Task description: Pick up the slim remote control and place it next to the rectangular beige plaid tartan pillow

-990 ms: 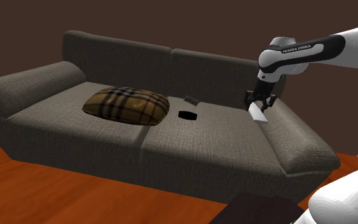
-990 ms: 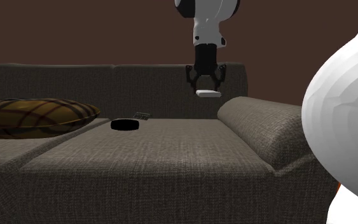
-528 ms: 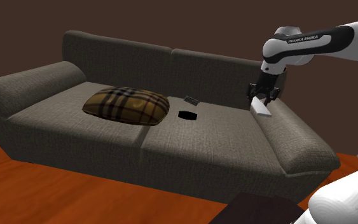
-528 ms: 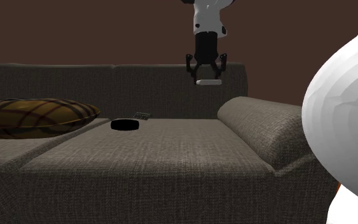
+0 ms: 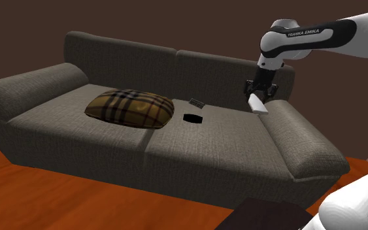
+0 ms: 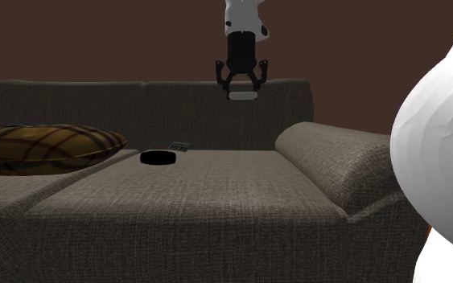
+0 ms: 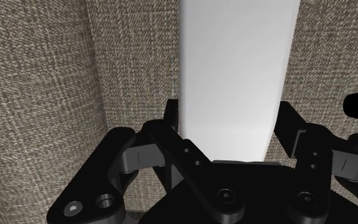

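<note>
Clasps a slim white remote in the pincer: black fingers pressed tight on its two long edges, most of the plain slab reaching out past the tips. Hangs in mid-air with it, touching nothing else, pointing down from the white arm. In the shoulder view, slanted down toward that view's right. In the second exterior view, seen end-on and level, just under the fingertips, about as high as the top of the backrest.

Right below the pincer: the woven grey-brown sofa, at the end of the seat beside the rounded armrest. Cannot tell whether exactly over seat or armrest.

Farther from the pincer, lower and toward the shoulder view's left: a flat black disc lying on the seat. Just behind it, nearer the backrest, a small dark gadget, too small to identify. Both well apart from the remote.

Farther still the same way: the rectangular plaid pillow, brown and tan, lying flat on the other seat cushion. Well apart from the pincer, with the black disc between the two.

Farthest off: the orange-brown wooden floor in front of the sofa and a plain dark brown wall behind the backrest.
</note>
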